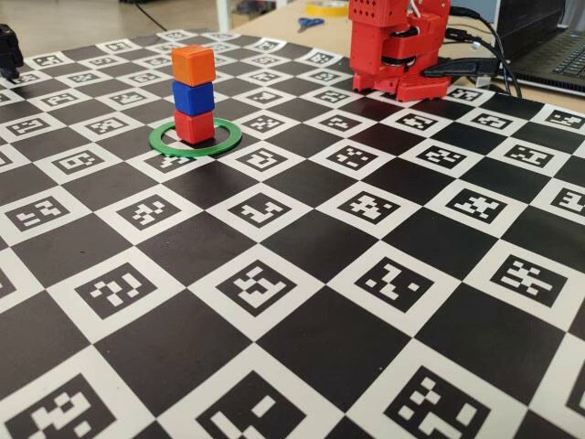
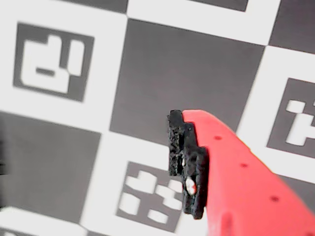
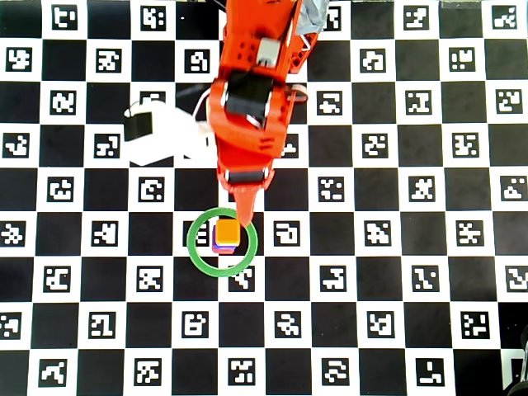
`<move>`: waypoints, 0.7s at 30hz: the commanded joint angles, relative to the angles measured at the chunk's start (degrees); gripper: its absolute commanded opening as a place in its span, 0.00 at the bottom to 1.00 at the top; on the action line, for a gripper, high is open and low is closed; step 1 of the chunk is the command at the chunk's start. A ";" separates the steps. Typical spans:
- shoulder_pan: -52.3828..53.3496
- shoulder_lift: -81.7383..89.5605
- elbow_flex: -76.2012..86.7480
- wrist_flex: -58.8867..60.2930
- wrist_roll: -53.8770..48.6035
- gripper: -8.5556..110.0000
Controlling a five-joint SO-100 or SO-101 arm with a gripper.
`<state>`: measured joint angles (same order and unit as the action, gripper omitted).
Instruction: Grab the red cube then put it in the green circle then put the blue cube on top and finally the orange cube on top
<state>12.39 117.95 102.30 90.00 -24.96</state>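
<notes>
In the fixed view the three cubes stand as one stack inside the green circle [image 1: 196, 138]. The red cube [image 1: 194, 126] is at the bottom, the blue cube [image 1: 193, 97] on it and the orange cube [image 1: 193, 65] on top. From overhead only the orange cube [image 3: 227, 231] shows fully, within the green circle [image 3: 195, 246]. My red arm is folded at the back right, its gripper [image 1: 430, 87] well apart from the stack. Overhead, the gripper [image 3: 243, 206] shows just above the orange cube in the picture. In the wrist view the gripper [image 2: 98, 162] is open, one black pad [image 2: 183, 162] over bare board.
The checkerboard mat [image 1: 302, 347] with printed markers covers the table. Scissors [image 1: 309, 22] and a yellow tape roll [image 1: 327, 7] lie behind the mat. A laptop [image 1: 558, 46] sits at the back right. A white and black part [image 3: 157, 136] shows beside the arm overhead.
</notes>
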 commanded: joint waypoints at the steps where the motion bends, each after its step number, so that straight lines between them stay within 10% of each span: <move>1: -0.97 9.93 1.93 0.26 -5.01 0.18; 7: -1.41 18.19 9.32 0.09 -13.18 0.03; 21: -2.20 44.30 36.91 -10.63 -38.23 0.02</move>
<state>10.28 156.18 135.35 83.41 -59.68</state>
